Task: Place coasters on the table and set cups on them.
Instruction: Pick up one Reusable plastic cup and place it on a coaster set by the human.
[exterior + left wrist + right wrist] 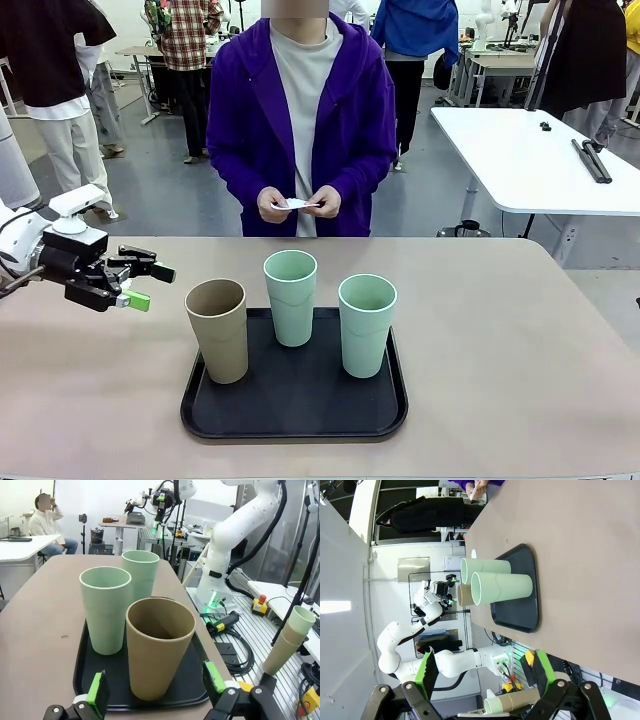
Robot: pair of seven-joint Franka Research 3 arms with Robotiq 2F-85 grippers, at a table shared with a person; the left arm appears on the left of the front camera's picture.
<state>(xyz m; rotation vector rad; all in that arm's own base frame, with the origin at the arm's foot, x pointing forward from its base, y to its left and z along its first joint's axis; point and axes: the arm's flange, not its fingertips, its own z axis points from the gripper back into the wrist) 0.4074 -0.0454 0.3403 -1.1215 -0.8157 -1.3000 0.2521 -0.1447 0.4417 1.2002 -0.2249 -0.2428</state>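
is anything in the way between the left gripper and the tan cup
Nothing visible blocks it. The open left gripper hangs left of the tan cup, with just open tabletop and the tray's low rim between them. In the left wrist view the cup stands straight ahead, with the green cups behind it.
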